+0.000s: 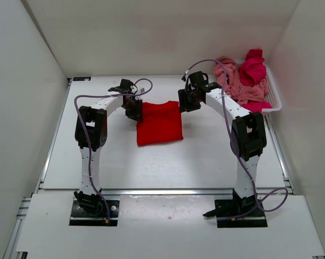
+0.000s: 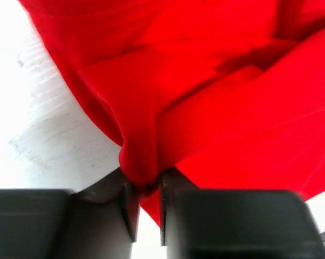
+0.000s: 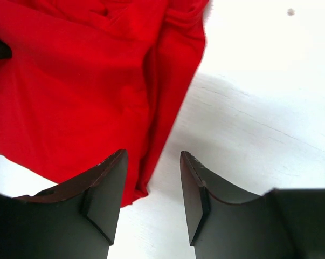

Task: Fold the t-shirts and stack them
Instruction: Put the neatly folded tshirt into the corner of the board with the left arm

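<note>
**Red shirt pinned on one side, other side not yet gripped**

The bright red cotton t-shirt lies on the white bench just above the middle of the overhead frame, between the two arms. It is already doubled into a rough rectangle with its far edge level with the wrists.

My left pincer is squeezed tight on a bunched fold of red cloth. In the left wrist view the fabric necks down into the narrow slot between the fingers and fans out above them. From overhead that grip sits at the upper-left corner of the rectangle. I read it as an anchor, holding that corner so it can be lifted or dragged without the layers sliding apart.

My right pincer is spread wide and carries nothing. In its wrist view one finger is over the red cloth and the other over bare bench, so the shirt's folded side edge runs up between them. I judge that straddle deliberate: closing here would trap the edge at the matching corner, and both arms could then carry the far edge over together. I cannot tell whether its tips are touching the bench.

The crimson-magenta shirt and the dusty salmon-pink shirt sit crumpled in the white plastic mesh basket at the upper right of the overhead frame. They are unfolded, so most of the job remains.
</note>
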{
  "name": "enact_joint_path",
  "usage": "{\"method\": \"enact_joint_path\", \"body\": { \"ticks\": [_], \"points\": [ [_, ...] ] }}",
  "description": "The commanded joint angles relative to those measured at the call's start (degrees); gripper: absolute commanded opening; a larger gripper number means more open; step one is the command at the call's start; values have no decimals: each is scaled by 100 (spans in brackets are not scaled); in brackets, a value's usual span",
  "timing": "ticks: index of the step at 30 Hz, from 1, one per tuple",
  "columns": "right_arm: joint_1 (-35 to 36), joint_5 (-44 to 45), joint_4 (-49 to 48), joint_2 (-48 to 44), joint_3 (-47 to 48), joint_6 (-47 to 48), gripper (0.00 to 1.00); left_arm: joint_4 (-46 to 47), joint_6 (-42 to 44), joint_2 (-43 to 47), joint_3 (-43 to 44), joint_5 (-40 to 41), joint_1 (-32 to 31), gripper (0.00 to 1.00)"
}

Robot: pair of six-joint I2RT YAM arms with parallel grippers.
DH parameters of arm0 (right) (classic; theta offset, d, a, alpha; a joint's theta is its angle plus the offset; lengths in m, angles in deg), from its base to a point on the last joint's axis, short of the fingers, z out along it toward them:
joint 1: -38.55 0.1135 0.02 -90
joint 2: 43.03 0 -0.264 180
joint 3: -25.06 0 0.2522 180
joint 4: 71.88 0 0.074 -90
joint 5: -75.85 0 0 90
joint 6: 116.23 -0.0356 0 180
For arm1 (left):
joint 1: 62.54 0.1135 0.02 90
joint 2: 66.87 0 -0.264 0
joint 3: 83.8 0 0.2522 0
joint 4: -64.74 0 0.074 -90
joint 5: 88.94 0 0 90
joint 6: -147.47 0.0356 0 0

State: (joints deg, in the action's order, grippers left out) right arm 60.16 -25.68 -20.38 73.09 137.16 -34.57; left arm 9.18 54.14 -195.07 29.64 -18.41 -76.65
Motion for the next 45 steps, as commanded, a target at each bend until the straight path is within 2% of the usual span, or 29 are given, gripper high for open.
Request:
{"method": "enact_joint_path", "body": {
  "ticks": [1, 2, 6, 9, 14, 21, 26, 27, 31, 34, 38, 45],
  "points": [
    [-34, 230, -20, -396, 106, 183, 43, -47, 43, -161, 165, -49, -13, 23],
    [-34, 291, -12, -397, 141, 236, 43, -56, 69, -153, 218, -5, -22, 14],
    [-42, 380, -3, -414, 246, 324, 42, -135, 245, -275, 692, 135, 4, 0],
    [-42, 406, -3, -423, 264, 385, 42, -153, 464, -275, 974, 311, 101, 0],
    [-51, 467, -12, -458, 352, 491, 42, -162, 1272, -310, 1360, 997, 619, 0],
    [10, 485, -38, -493, 343, 570, 42, 101, 2651, -705, 2186, 2753, 1234, 0],
    [142, 441, -38, -616, 291, 623, 42, 848, 3469, -969, 2152, 3991, 1393, 0],
    [133, 424, -21, -660, 256, 658, 42, 962, 3602, -1031, 2257, 4212, 1628, 0],
    [238, 511, 23, -757, 211, 711, 42, 1244, 3778, -1574, 2872, 4731, 1903, 0],
    [335, 651, 15, -844, 150, 798, 42, 1306, 4129, -2119, 3845, 5066, 2140, 0],
    [493, 748, 58, -941, 106, 790, 42, 1490, 4490, -2674, 4621, 5356, 2263, 0],
    [696, 1039, 102, -1021, 36, 1080, 41, 1973, 4324, -2763, 4780, 5655, 2439, 0]
  ]
}}
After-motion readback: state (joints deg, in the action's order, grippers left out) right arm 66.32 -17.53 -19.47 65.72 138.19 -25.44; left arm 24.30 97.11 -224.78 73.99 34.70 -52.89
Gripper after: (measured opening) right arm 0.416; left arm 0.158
